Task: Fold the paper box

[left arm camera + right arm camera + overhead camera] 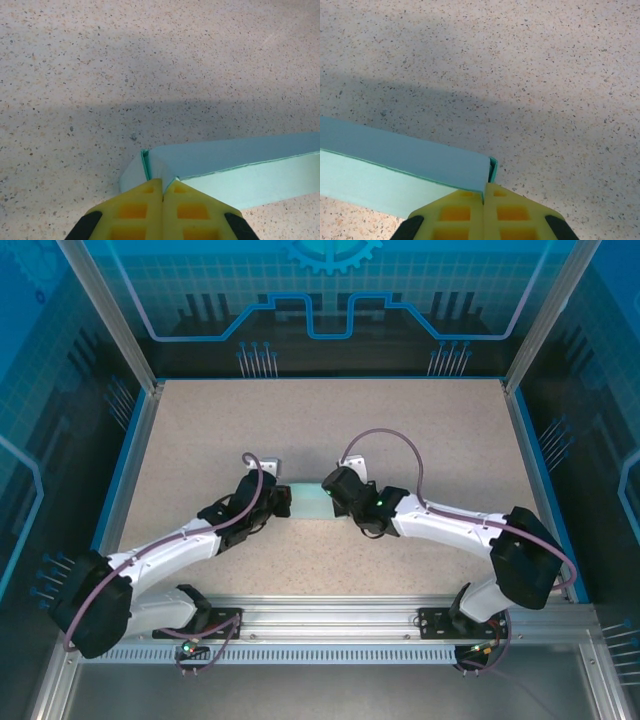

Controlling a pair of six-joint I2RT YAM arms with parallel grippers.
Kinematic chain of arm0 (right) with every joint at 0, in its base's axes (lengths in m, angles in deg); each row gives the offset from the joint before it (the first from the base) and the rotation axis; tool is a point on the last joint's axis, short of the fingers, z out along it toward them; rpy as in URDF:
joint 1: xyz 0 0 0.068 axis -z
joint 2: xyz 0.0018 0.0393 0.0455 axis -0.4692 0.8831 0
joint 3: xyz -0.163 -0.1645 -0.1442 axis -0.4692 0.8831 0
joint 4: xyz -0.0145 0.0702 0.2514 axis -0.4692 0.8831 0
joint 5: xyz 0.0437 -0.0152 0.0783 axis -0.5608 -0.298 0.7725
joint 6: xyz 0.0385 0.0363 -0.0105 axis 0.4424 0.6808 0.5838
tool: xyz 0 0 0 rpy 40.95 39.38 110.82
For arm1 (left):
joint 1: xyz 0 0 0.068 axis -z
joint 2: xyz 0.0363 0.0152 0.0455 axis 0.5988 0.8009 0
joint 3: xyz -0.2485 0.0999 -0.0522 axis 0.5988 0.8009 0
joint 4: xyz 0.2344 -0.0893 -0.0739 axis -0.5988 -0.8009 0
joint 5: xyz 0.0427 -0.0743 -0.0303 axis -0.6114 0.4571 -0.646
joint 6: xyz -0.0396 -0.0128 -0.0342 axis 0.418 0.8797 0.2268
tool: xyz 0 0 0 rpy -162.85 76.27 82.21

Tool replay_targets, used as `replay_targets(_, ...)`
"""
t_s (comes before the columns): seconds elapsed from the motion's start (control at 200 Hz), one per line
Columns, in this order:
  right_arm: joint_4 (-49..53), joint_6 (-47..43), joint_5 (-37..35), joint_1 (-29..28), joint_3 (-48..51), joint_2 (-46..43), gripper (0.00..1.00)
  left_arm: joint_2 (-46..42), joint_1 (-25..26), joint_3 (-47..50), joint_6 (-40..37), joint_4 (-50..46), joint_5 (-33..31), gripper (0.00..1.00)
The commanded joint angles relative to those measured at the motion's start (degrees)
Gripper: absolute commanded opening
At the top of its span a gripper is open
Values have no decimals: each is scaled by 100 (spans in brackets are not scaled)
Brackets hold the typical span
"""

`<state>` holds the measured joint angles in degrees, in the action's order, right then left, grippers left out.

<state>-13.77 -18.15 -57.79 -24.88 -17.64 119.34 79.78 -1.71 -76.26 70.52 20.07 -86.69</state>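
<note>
Top external view: the paper box (311, 503) is held above the table (200, 440) between the left gripper (288, 503) and right gripper (329, 492), both with fingers closed together at its ends.

Bright, even overhead light; soft broad shadows; sharp focus.

The pale aqua paper box (310, 502), folded into a slim block, is held above the table (300, 430).
</note>
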Motion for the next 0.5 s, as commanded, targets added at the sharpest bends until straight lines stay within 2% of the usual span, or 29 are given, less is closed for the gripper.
replay_targets(0.0, -49, 76, 70, -218, 332, -36, 0, 132, 113, 423, -158, -400, 49, 0)
replay_targets(0.21, -198, 141, 134, -303, 408, 42, 1, 161, 179, 620, -274, -193, -88, 0)
replay_targets(0.495, -27, 21, 172, -365, 164, -165, 8, 115, 283, 635, -407, -146, -175, 0)
